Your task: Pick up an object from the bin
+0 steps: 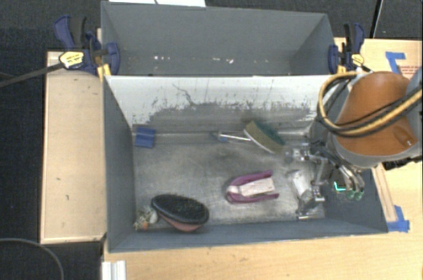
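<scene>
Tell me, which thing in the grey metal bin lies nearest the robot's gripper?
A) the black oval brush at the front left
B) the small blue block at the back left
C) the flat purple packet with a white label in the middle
C: the flat purple packet with a white label lies just beside the gripper, not touching it, while the other two sit much farther away across the bin floor.

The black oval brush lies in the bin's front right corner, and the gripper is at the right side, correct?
No: the camera view shows the black oval brush in the front left corner; the gripper is at the right side.
</scene>
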Available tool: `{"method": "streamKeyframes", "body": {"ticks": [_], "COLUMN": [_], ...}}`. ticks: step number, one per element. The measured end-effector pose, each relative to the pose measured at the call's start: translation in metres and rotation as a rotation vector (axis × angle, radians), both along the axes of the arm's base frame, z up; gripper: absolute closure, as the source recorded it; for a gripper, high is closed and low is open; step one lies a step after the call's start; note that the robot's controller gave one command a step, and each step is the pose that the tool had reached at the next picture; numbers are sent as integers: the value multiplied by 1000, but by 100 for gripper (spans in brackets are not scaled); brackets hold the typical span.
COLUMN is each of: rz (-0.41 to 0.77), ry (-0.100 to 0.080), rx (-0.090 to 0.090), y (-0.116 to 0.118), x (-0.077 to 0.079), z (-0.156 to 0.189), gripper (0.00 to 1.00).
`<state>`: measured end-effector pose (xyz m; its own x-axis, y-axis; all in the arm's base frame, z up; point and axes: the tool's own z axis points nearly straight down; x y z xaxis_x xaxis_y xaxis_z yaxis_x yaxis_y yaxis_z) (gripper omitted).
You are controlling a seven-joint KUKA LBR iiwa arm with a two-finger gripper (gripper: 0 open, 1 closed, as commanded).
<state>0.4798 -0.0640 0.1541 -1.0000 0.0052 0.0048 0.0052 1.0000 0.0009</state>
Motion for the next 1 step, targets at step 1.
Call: {"method": "streamKeyframes", "body": {"ticks": [1], "rz": [191], "ry": [-5], "rx": [1], "y": [55], "x": [39], "z": [-84], "gripper": [0]}}
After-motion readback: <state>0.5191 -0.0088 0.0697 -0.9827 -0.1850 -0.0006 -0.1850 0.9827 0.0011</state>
